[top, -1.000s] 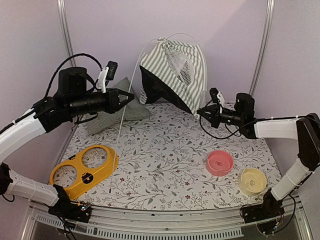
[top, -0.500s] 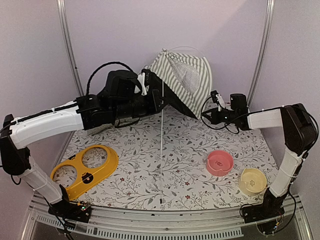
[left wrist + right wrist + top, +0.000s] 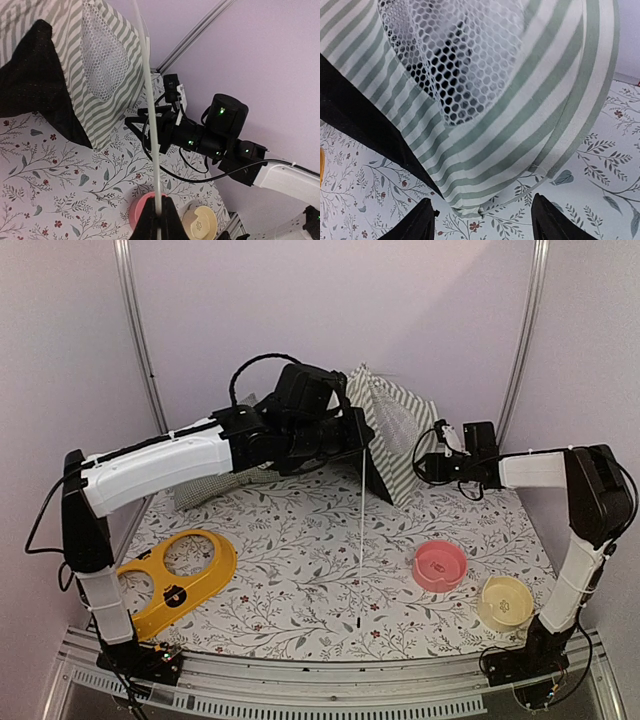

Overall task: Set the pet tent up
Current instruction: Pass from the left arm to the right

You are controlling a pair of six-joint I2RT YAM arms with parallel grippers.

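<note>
Tent [image 3: 398,425] at 12 o'clock, slumped, part-raised; left gripper [image 3: 159,217] clamped on pole [image 3: 150,125]; right gripper [image 3: 482,222] jaws apart, empty; pole fitting left.

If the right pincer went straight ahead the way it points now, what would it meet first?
Probably the pet tent: its striped lower corner sits just ahead of the open right pincer, though the exact gap is unclear.

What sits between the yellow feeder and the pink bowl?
Top view: only the thin white pole, pinched by the left gripper, hangs down between the yellow feeder and the pink bowl. The floral mat there is otherwise bare.
</note>
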